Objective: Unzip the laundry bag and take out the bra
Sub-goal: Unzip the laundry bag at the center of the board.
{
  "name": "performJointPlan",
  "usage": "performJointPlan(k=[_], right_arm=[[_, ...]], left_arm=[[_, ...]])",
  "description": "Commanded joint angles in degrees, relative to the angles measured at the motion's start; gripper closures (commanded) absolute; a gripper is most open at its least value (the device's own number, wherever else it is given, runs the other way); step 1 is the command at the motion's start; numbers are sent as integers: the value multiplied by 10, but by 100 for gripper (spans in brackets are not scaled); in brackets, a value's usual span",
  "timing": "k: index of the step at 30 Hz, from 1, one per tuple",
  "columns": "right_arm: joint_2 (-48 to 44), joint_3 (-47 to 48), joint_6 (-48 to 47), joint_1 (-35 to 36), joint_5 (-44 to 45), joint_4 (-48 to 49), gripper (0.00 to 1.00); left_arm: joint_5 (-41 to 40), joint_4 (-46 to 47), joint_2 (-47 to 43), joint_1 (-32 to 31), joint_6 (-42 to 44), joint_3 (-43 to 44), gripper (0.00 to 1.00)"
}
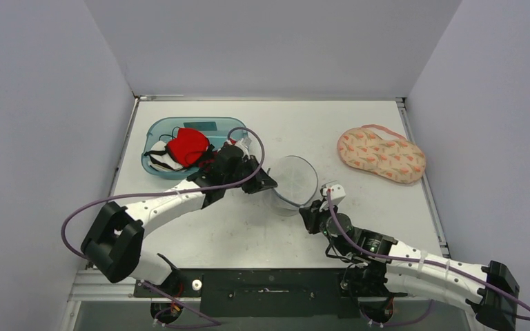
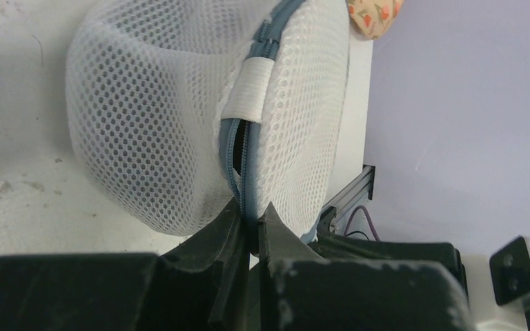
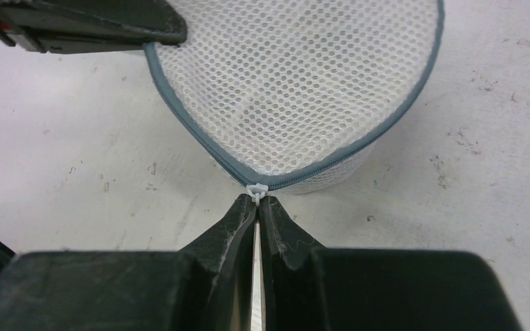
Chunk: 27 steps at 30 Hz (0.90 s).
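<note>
Where our right gripper [image 3: 257, 204] clenches the small white zipper pull [image 3: 256, 188], our left gripper [image 2: 250, 215] pinches the grey-blue zipper tape [image 2: 238, 158] on the left side of the laundry bag [image 1: 295, 181], a round drum of white honeycomb mesh standing on the table [image 1: 248, 234]. Our left arm [image 1: 162, 203] and right arm [image 1: 414, 262] lie low, angled inward to meet at it; a peach flowered pad [image 1: 381, 153] lies well apart to the right.

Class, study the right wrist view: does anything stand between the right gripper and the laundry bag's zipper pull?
Nothing visible does. The right gripper pinches the white zipper pull at the laundry bag's near edge, while the left gripper grips its zipper seam.
</note>
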Motion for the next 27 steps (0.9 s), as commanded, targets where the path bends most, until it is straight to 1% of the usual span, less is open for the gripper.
performJointPlan(k=[1,3,4,5,6,7,8,9,11,12,16,19,21,24,26,27], right_arm=[[15,11,-7,15,10,33,95],[21,5,3,17,7,50,95],[25,0,10,18,4,57,95],[28,-3,19,19,2,67,95],[31,-7,26,18,0,77,95],[37,-9,32,18,-1,87,95],[43,-8,37,19,-1,92,95],[51,-6,42,18,2,94,95],[63,-1,45,18,5,100,95],[66,1,46,18,6,101,95],[77,10,45,18,6,109,95],[97,17,41,19,-1,123,95],[111,22,40,20,-4,133,95],[128,27,37,22,-12,144,95],[136,31,33,23,-19,147,95],[138,32,31,23,-24,150,95]], left_arm=[[-33,-14,53,19,40,67,99],[-35,-17,80,19,44,87,98],[-35,-14,91,19,43,92,96],[-34,-9,102,19,41,96,92],[-33,-10,108,20,40,100,82],[-38,-22,109,20,41,103,62],[-51,-38,105,20,42,105,44],[-62,-51,95,18,44,105,29],[-82,-72,66,15,43,89,6],[-89,-78,48,12,41,77,2],[-106,-80,-40,-2,7,5,4],[-110,-23,-107,-25,-59,-68,4],[-119,23,-133,-49,-102,-101,4],[-138,46,-139,-79,-125,-105,4],[-138,44,-128,-86,-122,-92,3],[-138,46,-120,-86,-122,-84,2]])
